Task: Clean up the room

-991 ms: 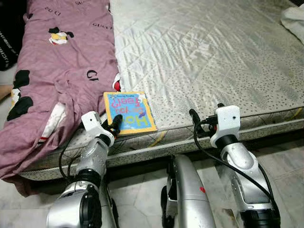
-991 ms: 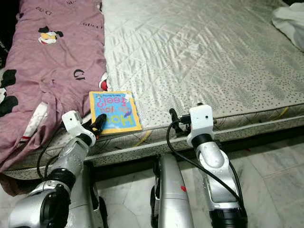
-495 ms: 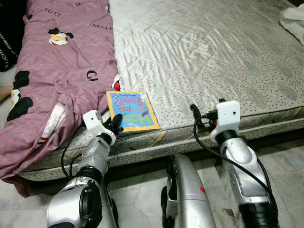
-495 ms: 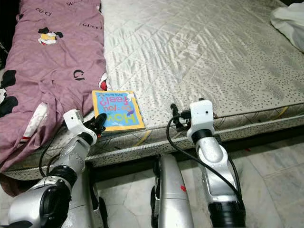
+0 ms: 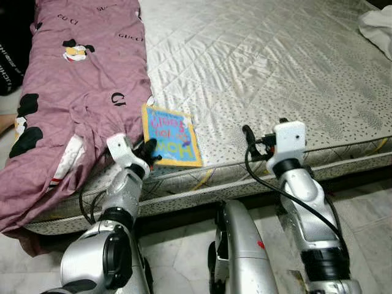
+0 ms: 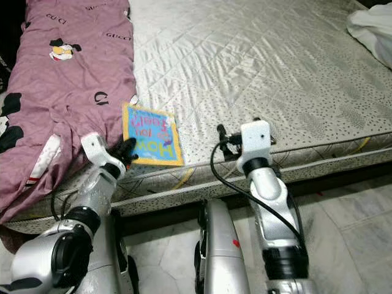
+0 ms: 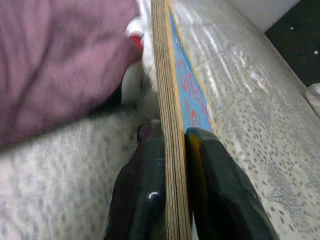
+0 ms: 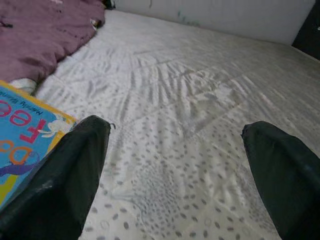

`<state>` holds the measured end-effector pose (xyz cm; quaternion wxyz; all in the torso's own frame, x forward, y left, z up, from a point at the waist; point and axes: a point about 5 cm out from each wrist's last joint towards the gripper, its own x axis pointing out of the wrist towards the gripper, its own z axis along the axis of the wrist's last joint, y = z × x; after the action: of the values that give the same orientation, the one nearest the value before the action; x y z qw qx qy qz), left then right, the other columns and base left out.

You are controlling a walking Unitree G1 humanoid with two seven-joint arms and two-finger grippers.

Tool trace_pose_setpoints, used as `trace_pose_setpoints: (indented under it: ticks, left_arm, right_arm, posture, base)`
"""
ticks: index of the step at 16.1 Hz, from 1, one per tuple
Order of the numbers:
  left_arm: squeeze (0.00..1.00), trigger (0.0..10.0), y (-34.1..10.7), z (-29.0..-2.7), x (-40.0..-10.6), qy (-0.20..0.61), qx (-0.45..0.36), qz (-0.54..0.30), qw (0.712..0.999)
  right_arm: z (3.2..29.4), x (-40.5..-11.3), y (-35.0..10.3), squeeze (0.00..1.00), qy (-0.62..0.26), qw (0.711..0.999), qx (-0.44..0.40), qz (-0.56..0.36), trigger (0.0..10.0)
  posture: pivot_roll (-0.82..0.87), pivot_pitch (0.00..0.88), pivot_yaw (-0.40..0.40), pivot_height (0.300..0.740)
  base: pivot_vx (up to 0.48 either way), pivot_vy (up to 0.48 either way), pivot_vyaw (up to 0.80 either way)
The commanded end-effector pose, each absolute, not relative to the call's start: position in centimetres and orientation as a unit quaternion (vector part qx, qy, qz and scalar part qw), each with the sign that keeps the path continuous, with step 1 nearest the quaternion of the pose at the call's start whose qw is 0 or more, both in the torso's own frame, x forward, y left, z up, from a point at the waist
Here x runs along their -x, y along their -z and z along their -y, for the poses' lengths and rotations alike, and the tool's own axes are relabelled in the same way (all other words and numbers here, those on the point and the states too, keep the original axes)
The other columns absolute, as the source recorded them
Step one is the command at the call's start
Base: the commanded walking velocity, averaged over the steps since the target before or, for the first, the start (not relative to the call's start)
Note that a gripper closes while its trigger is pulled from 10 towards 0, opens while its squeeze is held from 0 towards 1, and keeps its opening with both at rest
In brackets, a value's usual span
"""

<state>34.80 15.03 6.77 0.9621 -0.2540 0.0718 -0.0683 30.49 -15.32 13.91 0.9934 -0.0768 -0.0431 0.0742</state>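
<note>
Left gripper [image 5: 149,151] is clamped on the near edge of the book [image 5: 169,136]. The left wrist view shows one finger [image 7: 145,200] under the book and the other on the blue cover, with the page block pinched between them. The book's held edge is tilted up off the mattress [image 5: 275,67], near the bed's front edge, and its far corner is just beside the purple blanket [image 5: 79,86]. The blanket covers the left part of the bed and hangs over the edge.

Right gripper [image 5: 250,142] hovers low over the mattress edge, to the right of the book, with fingers wide apart and nothing held. The right wrist view has the book's corner [image 8: 25,135] next to one finger [image 8: 65,175].

Step in hand, as I judge it: lifting the book off the bed to put it away. The grip is only on the edge, so the book can droop or swing, and pages may fan open. To do it well:
- Keep the pinch firm.
- Lift slow and straight up.
- Clear the mattress edge before pulling back.
- Watch the far corner, which could snag the blanket fold.
- The right gripper could support the free side if the book sags.

A white cloth [image 5: 376,27] lies at the far right corner and looks like a later pickup.
</note>
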Motion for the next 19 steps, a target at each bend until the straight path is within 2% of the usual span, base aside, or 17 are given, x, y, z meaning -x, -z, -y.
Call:
trace_pose_setpoints:
  ticks: [1, 3, 7, 11, 15, 16, 17, 19]
  left_arm:
    - [0.0, 0.0, -8.3, -15.8, -35.5, 0.065, 0.214, -0.039, 0.974]
    - [0.0, 0.0, -10.3, -17.0, -36.3, 0.048, 0.174, 0.002, 0.984]
    - [0.0, 0.0, -13.1, -17.7, -37.2, 0.037, 0.137, 0.058, 0.988]
    - [0.0, 0.0, -13.3, -17.8, -35.4, 0.03, 0.11, 0.106, 0.988]
    - [0.0, 0.0, -12.6, -17.6, -34.3, 0.021, 0.082, 0.099, 0.991]
    - [0.0, 8.0, -12.5, -17.4, -34.3, 0.018, 0.082, 0.091, 0.992]
    - [0.0, 10.0, -12.5, -17.2, -34.4, 0.021, 0.084, 0.09, 0.992]
    - [0.0, 10.0, -12.8, -16.8, -34.5, 0.027, 0.086, 0.092, 0.992]
  right_arm:
    - [15.0, -30.8, -13.9, 0.0, -0.075, 0.993, 0.077, 0.047, 10.0]
    - [13.8, -31.6, -14.3, 0.0, -0.09, 0.992, 0.068, 0.059, 10.0]
    - [12.5, -32.9, -14.5, 0.0, -0.1, 0.991, 0.055, 0.07, 10.0]
    - [11.3, -33.9, -14.2, 0.0, -0.11, 0.991, -0.019, 0.067, 10.0]
    - [12.1, -34.3, -14.0, 0.0, -0.084, 0.992, -0.06, 0.073, 10.0]
    - [12.0, -34.5, -14.1, 0.0, -0.088, 0.991, -0.065, 0.08, 10.0]
    - [11.8, -34.6, -14.2, 0.0, -0.092, 0.99, -0.071, 0.081, 10.0]
    - [11.4, -34.6, -14.3, 0.0, -0.106, 0.988, -0.078, 0.082, 10.0]
  posture:
    - [-0.09, 0.049, -0.014, 0.516]
    - [-0.07, 0.022, -0.009, 0.516]
    - [-0.02, 0.0, -0.01, 0.516]
    - [0.02, 0.0, 0.013, 0.516]
    - [0.02, 0.0, 0.024, 0.516]
    - [0.02, 0.0, 0.024, 0.521]
    - [0.02, 0.0, 0.021, 0.529]
    - [0.03, 0.0, 0.014, 0.556]
  base:
    - [0.0, 0.0, 0.0]
    - [0.0, 0.0, 0.0]
    - [0.0, 0.0, 0.0]
    - [0.0, 0.0, 0.0]
    - [0.0, 0.0, 0.0]
    - [0.0, 0.0, 0.0]
    - [0.0, 0.0, 0.0]
    - [0.0, 0.0, 0.0]
